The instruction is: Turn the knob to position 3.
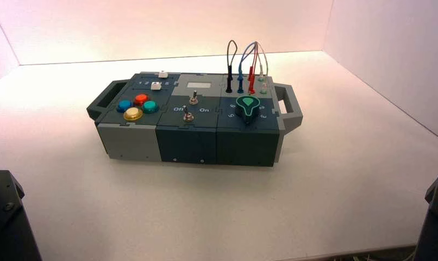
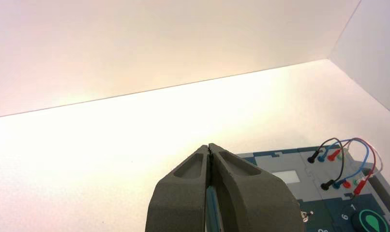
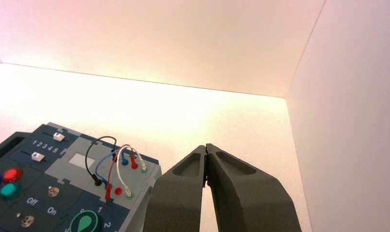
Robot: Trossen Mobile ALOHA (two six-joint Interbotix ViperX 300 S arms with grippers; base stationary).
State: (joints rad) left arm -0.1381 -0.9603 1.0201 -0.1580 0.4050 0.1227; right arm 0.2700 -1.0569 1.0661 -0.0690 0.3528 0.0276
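Note:
The knob (image 1: pixel 248 107), dark with a bright green teardrop top, sits on the right section of the box (image 1: pixel 189 144). It shows at the edge of the left wrist view (image 2: pixel 372 223) and of the right wrist view (image 3: pixel 84 223), where its tip points to the front, away from the white numerals 1 (image 3: pixel 100 209) and 2 (image 3: pixel 107 224). Position 3 is in view. My left gripper (image 2: pixel 209 147) is shut and empty, held well back from the box on its left. My right gripper (image 3: pixel 205 147) is also shut and empty, back on the right. Both arms are parked at the near corners.
The box also carries coloured push buttons (image 1: pixel 136 106), two metal toggle switches (image 1: pixel 188 115) marked Off and On, two white sliders (image 1: pixel 156 85) and looped wires (image 1: pixel 248 65). Dark handles (image 1: pixel 290 106) stick out at both ends. White walls enclose the table behind and to the right.

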